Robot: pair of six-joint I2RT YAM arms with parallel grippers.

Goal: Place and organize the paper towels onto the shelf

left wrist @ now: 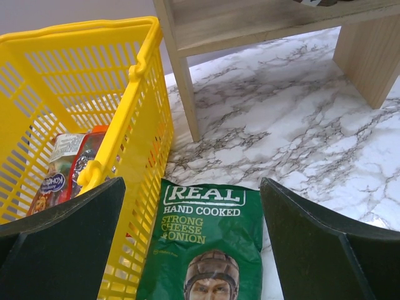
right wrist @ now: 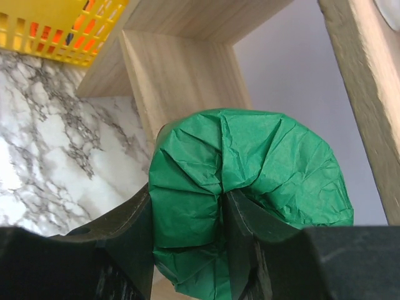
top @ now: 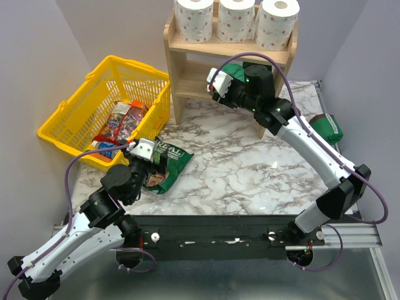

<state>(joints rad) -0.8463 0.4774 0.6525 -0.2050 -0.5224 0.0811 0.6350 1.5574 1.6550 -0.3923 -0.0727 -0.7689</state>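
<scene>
Three white paper towels (top: 194, 19) (top: 236, 19) (top: 277, 22) stand upright in a row on the top tier of the light wooden shelf (top: 187, 47). My right gripper (top: 225, 80) (right wrist: 190, 206) is in front of the lower tier. It is shut on a crumpled green wrapped package (right wrist: 262, 162) (top: 232, 74), one finger pressed into the package's folded end. The shelf's side panel (right wrist: 175, 75) rises just behind the package. My left gripper (top: 147, 150) (left wrist: 190, 206) stands wide open and holds nothing, high over a green crisps bag (left wrist: 203, 250).
A yellow plastic basket (top: 69, 119) (left wrist: 144, 75) with snack packets stands at the left, touching the crisps bag (top: 169, 162). A second green package (top: 328, 127) lies at the right of the marble table, behind my right arm. A shelf leg (left wrist: 187, 81) stands ahead of my left gripper.
</scene>
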